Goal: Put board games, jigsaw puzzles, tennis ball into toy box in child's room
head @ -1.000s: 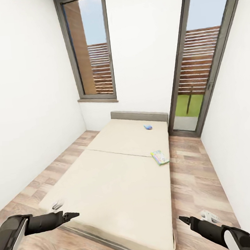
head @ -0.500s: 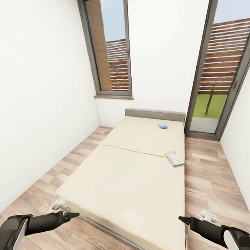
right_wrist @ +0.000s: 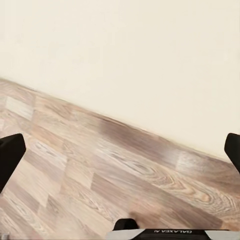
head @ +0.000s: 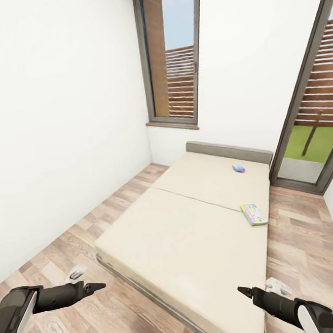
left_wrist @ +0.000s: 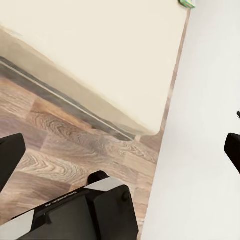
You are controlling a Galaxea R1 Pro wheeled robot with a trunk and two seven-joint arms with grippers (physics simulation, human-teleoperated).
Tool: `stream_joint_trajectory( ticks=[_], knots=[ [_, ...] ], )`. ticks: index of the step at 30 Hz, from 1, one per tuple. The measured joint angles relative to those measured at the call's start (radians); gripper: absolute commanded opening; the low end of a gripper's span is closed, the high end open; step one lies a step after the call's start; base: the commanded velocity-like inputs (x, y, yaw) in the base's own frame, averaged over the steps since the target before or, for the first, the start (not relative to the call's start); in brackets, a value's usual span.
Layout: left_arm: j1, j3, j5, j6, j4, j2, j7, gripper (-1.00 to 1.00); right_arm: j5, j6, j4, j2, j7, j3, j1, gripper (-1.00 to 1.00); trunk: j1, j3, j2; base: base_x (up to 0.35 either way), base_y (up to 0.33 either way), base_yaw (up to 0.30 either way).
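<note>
Both pincers are empty: the left pincer [head: 99,285] and the right pincer [head: 243,291] hang low over the wood floor [head: 81,236], fingers spread wide in the wrist views. The yellow-green board game [head: 254,214] lies far ahead on the bed [head: 183,231], at its right edge, nearer the right arm, long axis running near-to-far. The small blue board game [head: 238,168] lies farther off, near the headboard.

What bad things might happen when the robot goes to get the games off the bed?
1. Both games, the green one and the small blue one, lie far up the bed near its far side edge, so the arms may not reach without driving around.
2. The green game lies right at the mattress edge; a clumsy nudge might push it onto the floor.
</note>
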Motion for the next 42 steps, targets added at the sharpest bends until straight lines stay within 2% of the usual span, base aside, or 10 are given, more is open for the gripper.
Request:
stream_joint_trajectory(
  ticks=[5,11,15,29,33,37,40,42],
  knots=[
    [0.000,0.001,0.000,-0.001,0.000,0.000,0.000,1.00,0.000,0.004,-0.034,0.000,0.004,0.018,0.000,1.00,0.000,-0.004,0.000,0.000,0.000,0.271],
    [0.000,0.001,0.001,0.000,0.000,0.000,-0.001,1.00,-0.003,0.013,-0.094,0.000,0.004,0.094,0.000,1.00,0.000,-0.008,0.000,0.000,0.000,0.270],
    [0.000,0.002,0.001,0.000,0.000,0.000,-0.002,1.00,-0.005,0.016,-0.108,0.000,0.004,0.121,0.000,1.00,0.000,-0.012,0.000,0.000,0.000,0.270],
    [0.001,0.004,0.009,-0.003,-0.007,0.002,-0.026,1.00,-0.013,0.021,-0.115,0.000,0.006,0.137,0.000,1.00,0.000,-0.022,0.000,0.000,0.000,0.270],
    [0.003,0.005,0.010,-0.001,-0.011,0.006,-0.082,1.00,-0.016,0.026,-0.116,0.000,0.009,0.139,0.000,1.00,0.000,-0.026,0.000,0.000,0.000,0.269],
    [0.007,0.004,0.005,-0.001,-0.010,0.009,-0.206,1.00,-0.018,0.041,-0.127,0.000,0.009,0.141,0.000,1.00,0.000,-0.029,0.000,0.000,0.000,0.270],
    [0.010,0.004,0.003,-0.002,-0.010,0.008,-0.263,1.00,-0.019,0.047,-0.131,0.000,0.010,0.141,0.000,1.00,0.000,-0.031,0.000,0.000,0.000,0.265],
    [0.011,0.004,0.003,-0.002,-0.009,0.006,-0.278,1.00,-0.019,0.048,-0.132,0.000,0.011,0.140,0.000,1.00,0.000,-0.032,0.000,0.000,0.000,0.214]
  ],
)
